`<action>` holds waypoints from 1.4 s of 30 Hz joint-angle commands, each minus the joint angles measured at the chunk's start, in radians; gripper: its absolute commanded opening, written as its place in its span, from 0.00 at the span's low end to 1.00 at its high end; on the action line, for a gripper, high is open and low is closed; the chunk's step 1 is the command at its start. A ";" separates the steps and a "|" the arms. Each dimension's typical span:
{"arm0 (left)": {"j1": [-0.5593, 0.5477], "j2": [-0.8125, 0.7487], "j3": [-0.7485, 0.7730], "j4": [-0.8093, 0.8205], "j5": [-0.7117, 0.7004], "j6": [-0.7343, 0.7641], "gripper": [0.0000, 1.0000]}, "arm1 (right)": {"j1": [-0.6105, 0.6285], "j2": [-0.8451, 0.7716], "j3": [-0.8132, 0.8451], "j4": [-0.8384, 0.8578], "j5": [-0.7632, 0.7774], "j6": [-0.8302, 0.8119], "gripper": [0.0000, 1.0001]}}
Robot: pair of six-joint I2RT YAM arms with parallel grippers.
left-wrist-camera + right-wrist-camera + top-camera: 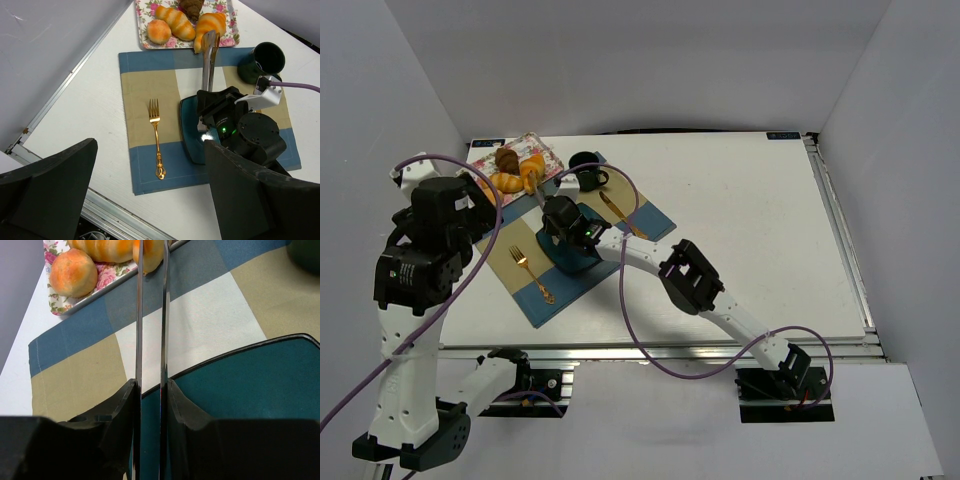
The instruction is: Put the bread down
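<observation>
Right wrist view: my right gripper (pixel 150 390) is clamped on the tongs (pixel 139 330), whose tips straddle the croissant (pixel 212 22) on the flowered tray (pixel 150 46). That thin bite could let it twist free and drop short of the teal plate (pixel 260 385). My left gripper (pixel 150 165) hangs open.

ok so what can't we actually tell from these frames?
- Whether the tongs really pinch the bread: the right wrist view cuts their tips off at its top edge, and the top view is too small.
- Most of the teal plate: it sits under the right gripper in the top and left wrist views.
- The full dark brown pastry: cut by the left wrist view's top edge.
</observation>
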 commanded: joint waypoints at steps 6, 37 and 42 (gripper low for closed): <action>0.000 0.013 0.041 -0.002 -0.003 0.024 0.98 | -0.005 -0.150 -0.007 0.086 0.032 -0.016 0.07; 0.000 0.174 0.242 0.139 -0.043 -0.019 0.98 | -0.026 -0.901 -0.403 -0.315 -0.291 -0.290 0.00; 0.000 0.150 0.196 0.170 -0.061 -0.025 0.97 | -0.041 -1.039 -0.596 -0.304 -0.389 -0.276 0.00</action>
